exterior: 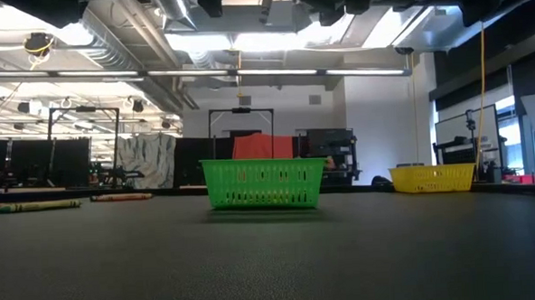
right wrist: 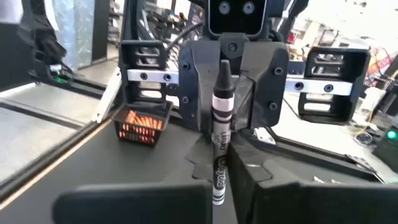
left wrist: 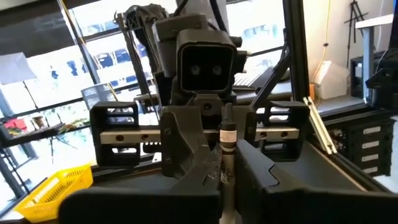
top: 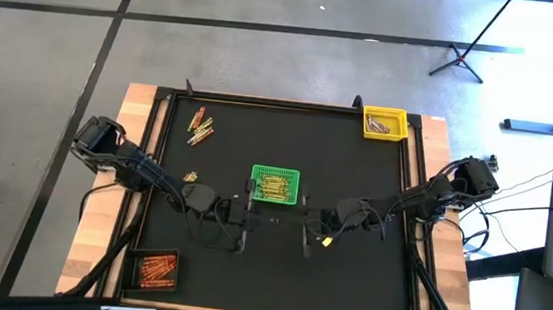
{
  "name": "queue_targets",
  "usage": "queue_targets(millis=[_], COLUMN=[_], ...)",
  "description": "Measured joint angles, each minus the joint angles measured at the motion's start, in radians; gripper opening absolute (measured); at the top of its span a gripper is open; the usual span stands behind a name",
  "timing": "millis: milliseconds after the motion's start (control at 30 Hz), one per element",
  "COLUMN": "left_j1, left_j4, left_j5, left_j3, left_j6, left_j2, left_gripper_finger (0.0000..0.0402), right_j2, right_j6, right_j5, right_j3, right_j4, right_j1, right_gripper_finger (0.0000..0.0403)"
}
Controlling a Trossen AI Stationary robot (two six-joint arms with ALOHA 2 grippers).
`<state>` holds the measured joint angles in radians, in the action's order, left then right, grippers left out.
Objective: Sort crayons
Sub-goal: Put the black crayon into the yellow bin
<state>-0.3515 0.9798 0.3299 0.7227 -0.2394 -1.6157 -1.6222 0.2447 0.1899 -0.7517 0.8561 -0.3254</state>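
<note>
Your two grippers meet nose to nose above the black worktop (top: 277, 265), in front of the green mesh basket (top: 275, 186). The left gripper (left wrist: 225, 180) and right gripper (right wrist: 219, 168) are both clenched on one grey paper-wrapped crayon (right wrist: 220, 143). It looks light, stiff, waxy and snappable, so grip mid-shaft gently.

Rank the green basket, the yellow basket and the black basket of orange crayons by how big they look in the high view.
1. Green basket
2. Black basket of orange crayons
3. Yellow basket
The first two look close in size, so their order is unsure.
</note>
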Motion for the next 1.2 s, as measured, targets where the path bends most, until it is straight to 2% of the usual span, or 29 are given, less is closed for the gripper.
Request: queue_targets(millis=[100,200,300,367,533,700,800,967,1200], left_j1=[0.002,0.001,-0.004,0.000,0.019,0.051,0.079,0.126,0.170], left_j4=[-0.011,-0.073,-0.259,-0.414,-0.790,-1.063,-1.192,-1.367,-1.474], left_j5=[0.009,0.075,0.178,0.240,0.326,0.334,0.334,0.330,0.307], left_j3=[-0.001,0.000,0.000,0.000,0.000,0.000,0.000,0.000,0.000], left_j6=[-0.001,-0.001,0.013,0.049,0.200,0.342,0.417,0.529,0.623], left_j2=[0.000,0.030,0.102,0.166,0.304,0.397,0.425,0.428,0.427], left_gripper_finger=[0.0034,0.0071,0.0105,0.0119,0.0129,0.0129,0.0129,0.0130,0.0130], right_j2=[0.016,0.063,0.167,0.255,0.478,0.627,0.656,0.633,0.499], right_j6=[0.004,0.025,0.026,0.010,-0.078,-0.130,-0.130,-0.090,-0.080], right_j5=[0.038,0.104,0.200,0.278,0.395,0.402,0.401,0.346,0.149], right_j3=[0.000,0.000,0.000,-0.001,0.000,0.000,0.000,0.000,0.000], right_j4=[-0.052,-0.139,-0.305,-0.476,-0.858,-1.115,-1.209,-1.293,-1.250], right_j1=[0.005,0.006,0.007,0.021,0.118,0.318,0.474,0.765,1.108], right_gripper_finger=[0.0028,0.0014,0.0011,0.0018,0.0012,0.0011,0.0016,0.0013,0.0019])
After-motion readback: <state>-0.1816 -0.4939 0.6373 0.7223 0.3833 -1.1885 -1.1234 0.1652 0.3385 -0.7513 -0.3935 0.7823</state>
